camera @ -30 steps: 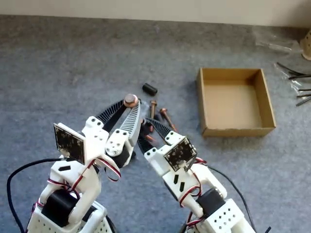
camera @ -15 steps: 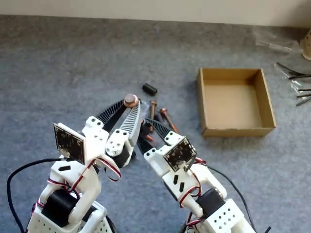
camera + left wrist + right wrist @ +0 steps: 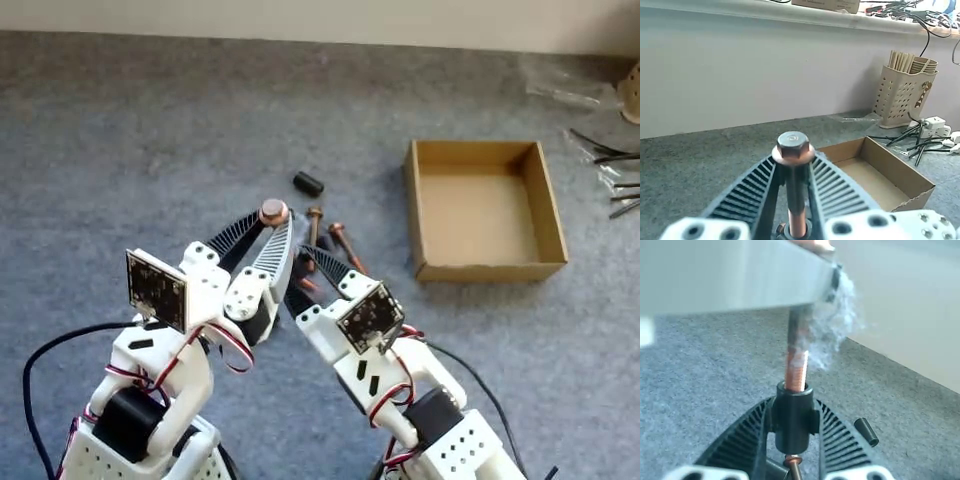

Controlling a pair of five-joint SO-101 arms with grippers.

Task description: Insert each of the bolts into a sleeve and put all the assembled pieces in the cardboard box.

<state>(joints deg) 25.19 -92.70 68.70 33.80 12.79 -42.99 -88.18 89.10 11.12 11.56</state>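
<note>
My left gripper (image 3: 272,218) is shut on a copper bolt (image 3: 793,175), holding it upright with the hex head (image 3: 272,211) on top. My right gripper (image 3: 791,425) is shut on a black sleeve (image 3: 791,416) just below, and the bolt's threaded tip (image 3: 795,372) enters the sleeve's top. Three more bolts (image 3: 342,244) lie on the grey carpet beside the grippers, and a loose black sleeve (image 3: 308,184) lies beyond them. The open cardboard box (image 3: 484,210) stands to the right with nothing inside.
Black cable ties (image 3: 610,170) and a clear plastic bag (image 3: 565,85) lie at the far right behind the box. A beige perforated holder (image 3: 906,87) and power cables (image 3: 927,135) stand by the wall. The carpet to the left is bare.
The left arm has moved slightly down, carrying the bolt with it. The right arm has stayed still.
</note>
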